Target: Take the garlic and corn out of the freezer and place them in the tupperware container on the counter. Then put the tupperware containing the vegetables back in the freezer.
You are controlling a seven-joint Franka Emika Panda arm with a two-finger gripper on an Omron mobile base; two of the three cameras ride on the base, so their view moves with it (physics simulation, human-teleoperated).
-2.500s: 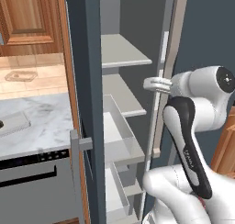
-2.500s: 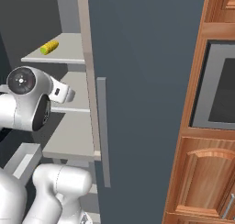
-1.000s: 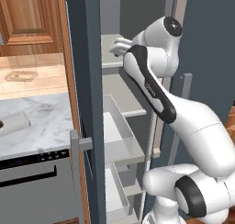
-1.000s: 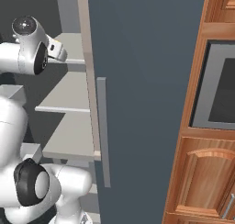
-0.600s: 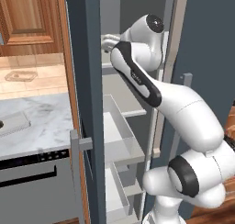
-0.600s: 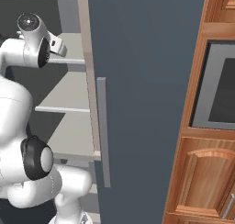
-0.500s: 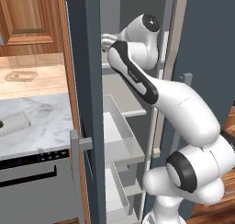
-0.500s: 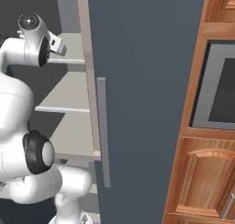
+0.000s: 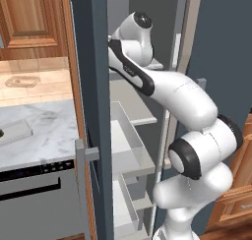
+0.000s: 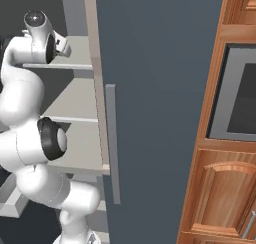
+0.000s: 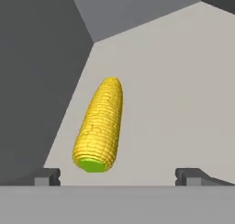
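The freezer stands with its long door swung open, showing pale grey shelves above and pull-out drawers below. On an upper shelf the corn lies on its side near the shelf's back corner, close to the dark side wall, its green end toward the camera in the hand view and its yellow tip pointing to the rear. The drawers seen from the left base view look bare inside, as far as can be told.

On the counter, to the left of the freezer and at the left edge of the left base view, sits the clear tupperware container; nothing can be made out inside it. A low grey appliance with a black panel sits under the counter. Wooden cabinets and a dark oven window flank the open door on the right.

The arm rises from the base, bends at the elbow and reaches up and into the upper shelf, its wrist at the shelf's front edge. The gripper is spread wide and holds nothing: its two fingertips sit low on either side of the corn's green end, apart from it.
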